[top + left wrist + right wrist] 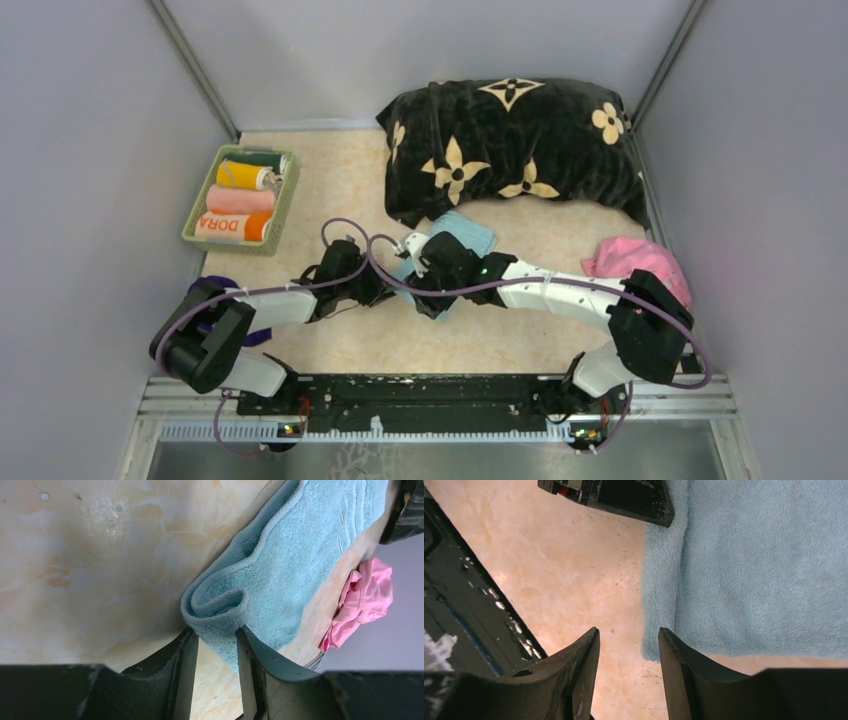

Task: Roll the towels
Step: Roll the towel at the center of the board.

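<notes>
count: 7 towels, 1 basket, 1 cushion, 2 claws.
the basket (290, 196) stands at the far left and holds 4 rolled towels, side by side from far to near: green roll (262, 158), yellow roll (243, 176), peach roll (238, 199), orange roll (235, 226) lettered "dora". each roll's long axis runs left to right.
3 towels lie loose on the table (480, 340): the light blue towel (465, 232) at centre, the pink towel (635, 258) bunched at the right, and the purple towel (225, 283) at the near left, mostly hidden under the left arm.
the left gripper (216, 632) is narrow, its jaws pinching a curled-over edge of the light blue towel.
the right gripper (628, 632) is parted and holds nothing. bare table shows between its jaws, with the towel's edge just beside 1 finger.
the light blue towel's long axis runs from far right, close to the cushion (510, 140), to near left.
</notes>
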Robot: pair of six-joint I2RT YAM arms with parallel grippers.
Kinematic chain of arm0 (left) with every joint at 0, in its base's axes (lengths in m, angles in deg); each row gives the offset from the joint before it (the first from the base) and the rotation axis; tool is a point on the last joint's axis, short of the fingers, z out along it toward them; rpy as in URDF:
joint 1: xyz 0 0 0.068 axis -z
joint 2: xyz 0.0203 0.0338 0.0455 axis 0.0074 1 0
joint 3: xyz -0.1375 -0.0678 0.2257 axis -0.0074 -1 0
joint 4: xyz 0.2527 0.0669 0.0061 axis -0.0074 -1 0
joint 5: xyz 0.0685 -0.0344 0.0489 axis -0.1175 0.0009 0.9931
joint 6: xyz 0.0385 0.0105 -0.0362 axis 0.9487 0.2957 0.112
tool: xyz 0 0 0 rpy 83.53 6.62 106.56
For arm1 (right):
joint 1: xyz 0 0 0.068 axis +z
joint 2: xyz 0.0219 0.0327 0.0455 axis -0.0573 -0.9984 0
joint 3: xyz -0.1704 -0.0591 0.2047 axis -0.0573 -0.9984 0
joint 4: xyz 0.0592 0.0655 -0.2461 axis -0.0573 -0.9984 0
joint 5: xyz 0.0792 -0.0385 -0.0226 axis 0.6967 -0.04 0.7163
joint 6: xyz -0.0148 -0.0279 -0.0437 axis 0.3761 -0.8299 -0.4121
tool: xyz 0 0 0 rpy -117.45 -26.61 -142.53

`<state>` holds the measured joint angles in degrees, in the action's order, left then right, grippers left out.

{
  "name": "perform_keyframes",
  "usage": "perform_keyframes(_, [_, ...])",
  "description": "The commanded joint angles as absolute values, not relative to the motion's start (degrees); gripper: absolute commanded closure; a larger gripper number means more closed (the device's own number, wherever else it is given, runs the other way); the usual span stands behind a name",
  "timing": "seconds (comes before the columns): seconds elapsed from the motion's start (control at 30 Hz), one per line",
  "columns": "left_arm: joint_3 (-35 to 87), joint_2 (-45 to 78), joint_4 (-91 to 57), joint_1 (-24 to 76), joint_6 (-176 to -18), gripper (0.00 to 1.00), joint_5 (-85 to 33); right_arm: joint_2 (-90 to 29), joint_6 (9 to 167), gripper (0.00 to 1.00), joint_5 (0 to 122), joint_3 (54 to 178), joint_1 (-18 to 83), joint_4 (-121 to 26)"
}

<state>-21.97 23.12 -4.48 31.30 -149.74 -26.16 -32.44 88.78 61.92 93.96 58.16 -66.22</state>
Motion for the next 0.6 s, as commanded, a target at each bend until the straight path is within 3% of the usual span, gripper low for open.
perform_keyframes(0.0, [-23.97,25.91,-12.76,31.0,-147.92,0.58,-22.55,-33.98,83.56,0.53,52.1,95.54,63.16,-63.14])
perform_keyframes(0.57, [-23.6,24.36,-14.89,30.96,-146.45,0.56,-20.98,-43.25,80.16,0.53,38.26,93.96,67.87,-61.34])
